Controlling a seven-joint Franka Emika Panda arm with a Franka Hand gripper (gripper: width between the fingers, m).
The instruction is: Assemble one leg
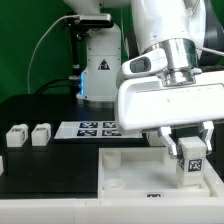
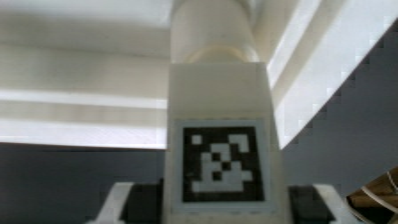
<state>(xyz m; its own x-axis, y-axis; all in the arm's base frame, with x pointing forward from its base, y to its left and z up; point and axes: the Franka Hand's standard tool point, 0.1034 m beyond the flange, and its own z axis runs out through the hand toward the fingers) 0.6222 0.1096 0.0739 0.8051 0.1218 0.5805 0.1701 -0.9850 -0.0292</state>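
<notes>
My gripper [image 1: 189, 152] is shut on a white leg [image 1: 192, 163] with a black-and-white tag on its face. It holds the leg upright over the near right part of the large flat white rimmed piece [image 1: 125, 170]. In the wrist view the leg [image 2: 221, 120] fills the middle, tag facing the camera, and the fingers [image 2: 134, 203] press on both its sides. Two more legs [image 1: 17, 136] [image 1: 40, 134] lie side by side on the black table at the exterior view's left.
The marker board [image 1: 98, 128] lies on the black table behind the rimmed piece. A white stand with a blue light [image 1: 100, 70] rises at the back. Green curtain behind.
</notes>
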